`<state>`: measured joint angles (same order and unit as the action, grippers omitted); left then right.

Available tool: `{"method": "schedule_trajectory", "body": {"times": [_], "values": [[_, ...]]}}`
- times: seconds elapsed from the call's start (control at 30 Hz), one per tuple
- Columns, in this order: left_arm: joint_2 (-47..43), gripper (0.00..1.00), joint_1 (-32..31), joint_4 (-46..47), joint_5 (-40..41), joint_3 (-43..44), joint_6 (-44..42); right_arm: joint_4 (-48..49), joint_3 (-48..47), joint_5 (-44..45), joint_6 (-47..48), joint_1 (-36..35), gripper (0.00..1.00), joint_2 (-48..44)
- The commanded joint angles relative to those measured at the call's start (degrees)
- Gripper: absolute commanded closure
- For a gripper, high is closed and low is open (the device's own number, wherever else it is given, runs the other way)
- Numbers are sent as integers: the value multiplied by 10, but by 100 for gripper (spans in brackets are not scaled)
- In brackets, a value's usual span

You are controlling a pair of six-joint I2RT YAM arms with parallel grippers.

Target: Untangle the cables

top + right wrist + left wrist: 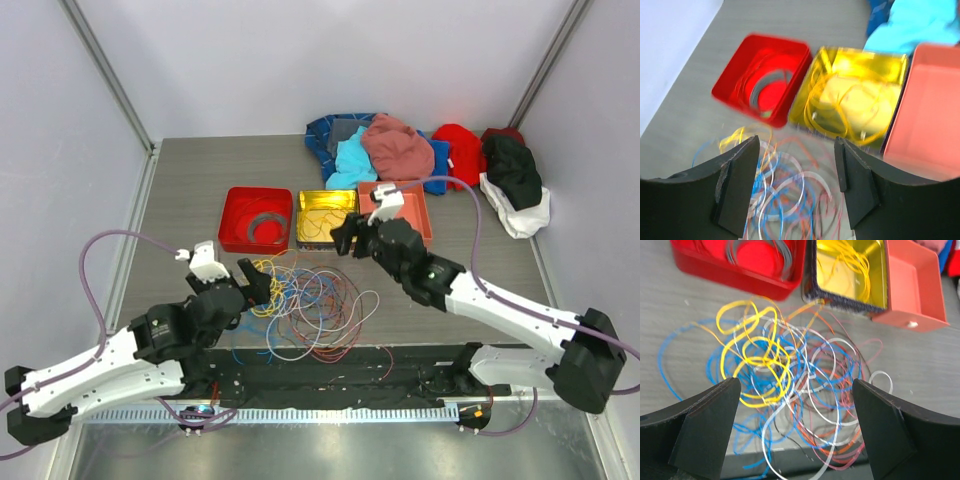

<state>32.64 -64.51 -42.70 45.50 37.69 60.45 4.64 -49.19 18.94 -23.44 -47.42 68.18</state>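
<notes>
Your right gripper (796,147) gapes empty above the yellow tray (870,62); your open left gripper (796,390) should next pinch 1 of the cables (775,370).

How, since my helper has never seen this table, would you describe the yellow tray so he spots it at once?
Three trays stand in a row on the table, just beyond the cable tangle. The yellow tray is the middle one, between the red tray and the pink tray. It alone is shiny gold inside and holds yellow cables.
</notes>
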Motion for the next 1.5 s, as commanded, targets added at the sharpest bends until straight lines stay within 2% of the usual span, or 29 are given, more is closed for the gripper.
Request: {"method": "schedule_trajectory", "body": {"times": [0.0,0.17,0.3,0.37,0.47,0.5,0.53,0.67,0.77,0.83,0.87,0.93,0.97,1.03,1.07,1.13,1.33,1.47], "values": [[54,0,11,-6,78,38,-48,2,80,-3,-45,-35,32,-53],[114,0,65,68,2,20,-98,15,145,-9,-80,-67,35,-83],[163,2,152,134,-78,2,-117,12,167,-11,-91,-77,36,-96],[195,3,172,161,-98,-1,-122,5,168,-8,-91,-78,36,-102],[243,11,203,198,-137,-5,-125,2,170,-1,-86,-78,36,-107],[254,17,215,208,-147,-6,-122,2,170,-1,-85,-79,36,-106],[267,20,219,219,-163,-5,-117,2,170,-1,-85,-78,36,-105],[318,24,226,253,-171,-5,-99,-5,168,-2,-86,-78,37,-109],[341,32,228,282,-163,-4,-97,-20,168,7,-83,-79,37,-121],[360,40,229,292,-159,1,-99,-28,169,14,-80,-79,37,-130],[368,48,230,288,-147,4,-99,-35,170,18,-79,-79,38,-138],[381,57,231,268,-135,19,-98,-42,171,22,-78,-78,38,-143],[381,68,231,264,-132,23,-100,-43,172,27,-78,-79,38,-148],[366,78,231,263,-132,24,-103,-43,177,31,-80,-79,39,-152],[358,88,231,263,-132,24,-105,-43,178,33,-81,-79,39,-154],[322,99,231,249,-130,23,-109,-43,181,34,-84,-79,40,-153],[187,100,229,201,-144,60,-139,-41,173,16,-81,-79,41,-151],[104,100,226,205,-169,105,-170,-3,163,-46,-64,-79,42,-141]]}}
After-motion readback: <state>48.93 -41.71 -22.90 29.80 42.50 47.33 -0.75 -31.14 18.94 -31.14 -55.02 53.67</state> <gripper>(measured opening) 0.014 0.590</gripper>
